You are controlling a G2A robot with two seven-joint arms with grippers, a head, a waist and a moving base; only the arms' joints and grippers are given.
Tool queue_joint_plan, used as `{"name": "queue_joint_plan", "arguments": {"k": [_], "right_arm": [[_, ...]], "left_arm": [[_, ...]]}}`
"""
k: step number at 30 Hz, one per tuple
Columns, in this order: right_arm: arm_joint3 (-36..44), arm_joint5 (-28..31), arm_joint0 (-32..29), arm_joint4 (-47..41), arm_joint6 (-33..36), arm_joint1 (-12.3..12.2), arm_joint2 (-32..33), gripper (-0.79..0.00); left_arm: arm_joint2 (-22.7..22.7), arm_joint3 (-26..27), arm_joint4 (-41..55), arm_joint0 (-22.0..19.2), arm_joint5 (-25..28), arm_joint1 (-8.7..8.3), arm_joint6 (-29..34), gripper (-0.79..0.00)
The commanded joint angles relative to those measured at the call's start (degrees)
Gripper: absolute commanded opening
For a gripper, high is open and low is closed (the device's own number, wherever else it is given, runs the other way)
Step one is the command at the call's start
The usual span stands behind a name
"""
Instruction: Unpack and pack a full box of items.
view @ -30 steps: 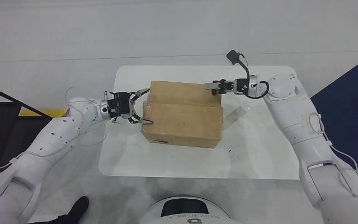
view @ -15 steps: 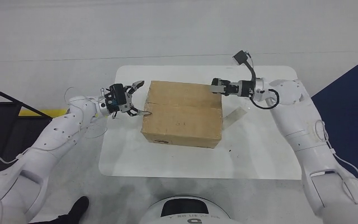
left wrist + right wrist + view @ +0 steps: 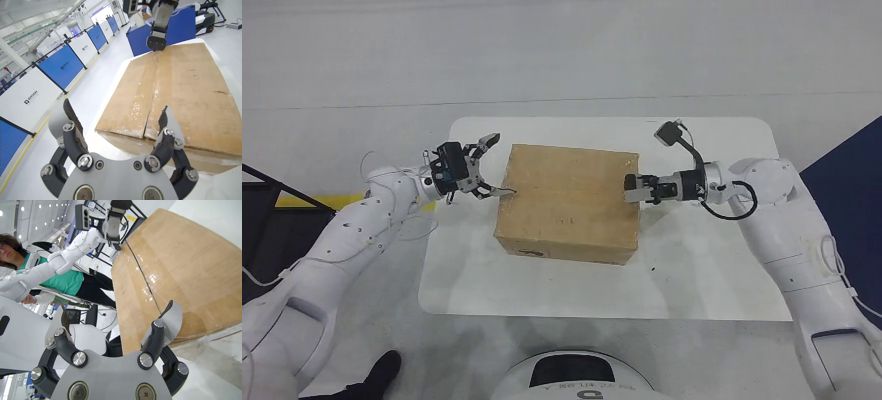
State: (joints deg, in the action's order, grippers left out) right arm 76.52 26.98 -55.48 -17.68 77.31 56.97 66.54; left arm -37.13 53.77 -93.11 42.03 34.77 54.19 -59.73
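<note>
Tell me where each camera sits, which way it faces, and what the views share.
Top view: above the arms, facing down at the table and closed box; left gripper and right gripper show at opposite ends.
Left wrist view: behind the left gripper's open jaws, facing along the box's seam.
Right wrist view: behind the right gripper's open jaws, facing back along that seam.
Shared: each wrist view shows the box with the other gripper at its far end.

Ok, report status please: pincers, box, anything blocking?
Left pincer open at one box end, right pincer open at the other. Box closed on table. Glossy tape along top seam.
</note>
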Motion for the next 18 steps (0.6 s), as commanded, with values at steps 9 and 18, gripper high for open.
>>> {"name": "queue_joint_plan", "arguments": {"k": [9,18], "right_arm": [[-5.4,-1.0,3.8,-1.0,1.0,0.3,-3.6,0.0],[-6.8,-0.4,5.1,-1.8,0.4,0.3,-4.9,0.0]], "left_arm": [[-1.8,0.6,-0.6,0.7,0.9,-0.22,-0.8,0.0],[-1.5,0.2,5.7,0.1,8.5,-0.51,-1.2,0.0]]}}
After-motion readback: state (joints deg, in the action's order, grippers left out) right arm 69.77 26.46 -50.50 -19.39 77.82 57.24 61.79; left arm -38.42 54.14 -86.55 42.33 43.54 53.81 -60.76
